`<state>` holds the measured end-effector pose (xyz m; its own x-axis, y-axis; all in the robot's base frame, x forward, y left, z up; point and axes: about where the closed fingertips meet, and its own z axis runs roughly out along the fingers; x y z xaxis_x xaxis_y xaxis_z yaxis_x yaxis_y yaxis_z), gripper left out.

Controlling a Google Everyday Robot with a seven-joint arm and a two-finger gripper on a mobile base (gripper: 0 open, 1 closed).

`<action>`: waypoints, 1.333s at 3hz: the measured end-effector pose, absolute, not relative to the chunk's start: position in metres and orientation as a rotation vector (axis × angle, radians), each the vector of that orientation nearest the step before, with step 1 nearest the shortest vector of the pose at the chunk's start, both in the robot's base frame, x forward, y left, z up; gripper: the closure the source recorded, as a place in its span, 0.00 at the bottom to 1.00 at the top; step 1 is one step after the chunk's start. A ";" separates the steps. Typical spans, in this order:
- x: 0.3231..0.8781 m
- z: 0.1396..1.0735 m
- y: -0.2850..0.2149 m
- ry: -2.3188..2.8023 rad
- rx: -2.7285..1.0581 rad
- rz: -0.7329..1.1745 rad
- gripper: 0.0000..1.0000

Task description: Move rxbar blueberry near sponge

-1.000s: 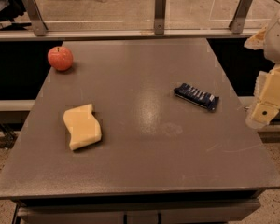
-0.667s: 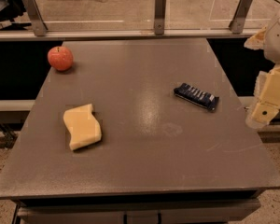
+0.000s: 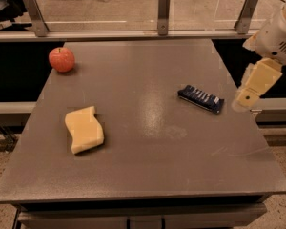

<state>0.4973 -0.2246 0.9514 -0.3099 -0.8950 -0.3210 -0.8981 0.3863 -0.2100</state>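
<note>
Camera view: the grey tabletop fills most of the frame. The rxbar blueberry lies flat on it toward the right edge, approx halfway btw the far and near edges. Its long axis is slanted, w/ the left end pointing to the far-left corner and the right end to the near-right corner. Dark navy wrapper w/ white lettering.

The sponge, pale yellow w/ wavy sides, lies flat on the left half, nearer the left edge than the centre and a bit closer to the near edge than the bar is. Bar & sponge are well apart, w/ bare tabletop btw them. A red apple sits upright by the far-left corner, apart from the sponge.

The gripper hangs over the right edge of the tabletop, just beside the bar's right end, w/ a narrow gap showing btw the two. It's cream-coloured and slants down and inward from the white arm above it. Whether it's released or clenched: can't tell.

Beyond the far edge runs a clear panel w/ metal posts.
</note>
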 end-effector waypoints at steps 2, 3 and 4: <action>0.568 0.895 -0.198 2.277 -1.454 0.140 0.00; 0.569 0.894 -0.198 2.276 -1.451 0.140 0.00; 0.572 0.877 -0.200 2.305 -1.406 0.174 0.00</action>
<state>0.5715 -0.2003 0.8773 -0.3918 -0.8167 -0.4238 -0.8711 0.4775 -0.1149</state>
